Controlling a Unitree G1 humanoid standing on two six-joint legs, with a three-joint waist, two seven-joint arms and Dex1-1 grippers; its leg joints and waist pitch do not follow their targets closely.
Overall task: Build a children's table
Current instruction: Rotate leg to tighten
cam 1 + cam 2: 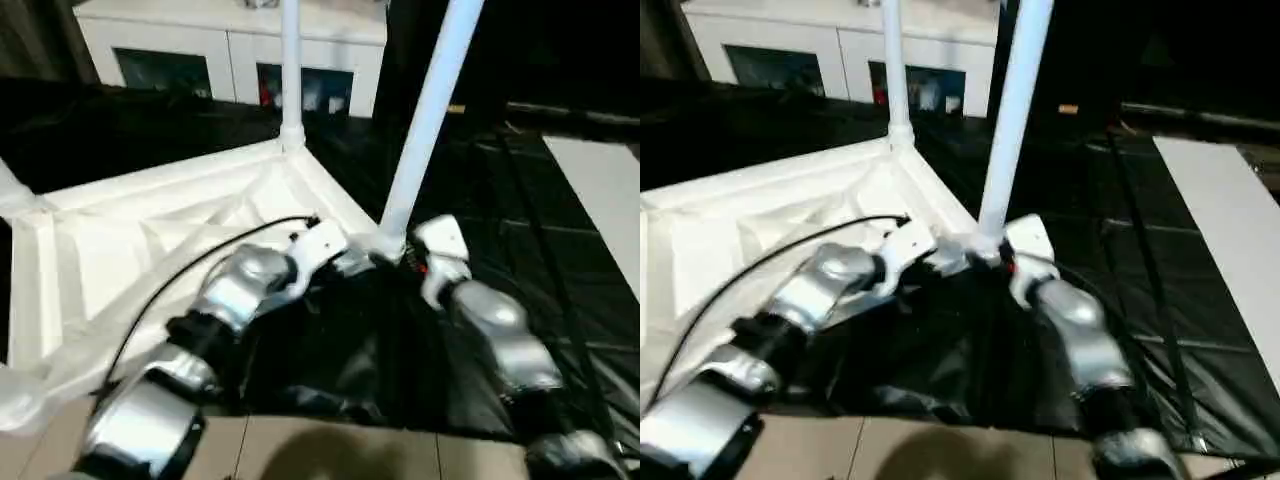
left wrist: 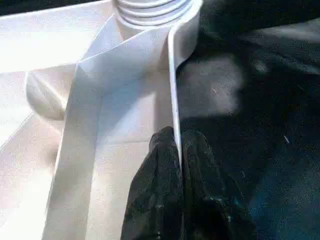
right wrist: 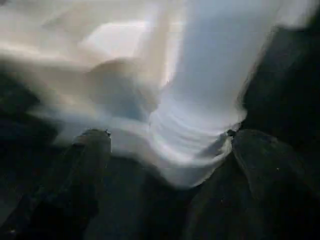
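The white tabletop (image 1: 120,240) lies upside down on a black sheet, ribbed underside up. One white leg (image 1: 290,70) stands upright in the far corner socket. A second leg (image 1: 425,130) stands in the near right corner socket (image 2: 150,10), leaning a little to the right. My left gripper (image 2: 176,137) is shut on the tabletop's thin rim (image 2: 172,85) just short of that corner. My right gripper (image 3: 175,145) is open, its fingers (image 3: 90,150) standing wide on either side of the leg's ribbed base (image 3: 195,145). In the head view both grippers (image 1: 345,262) (image 1: 410,255) meet at this corner.
A white cabinet with dark glass doors (image 1: 230,40) stands behind the tabletop. The black sheet (image 1: 520,200) covers the floor to the right, with a white panel (image 1: 610,190) lying at its far right. A black cable (image 1: 200,265) runs over my left forearm. Pale floor tiles (image 1: 330,450) show nearest me.
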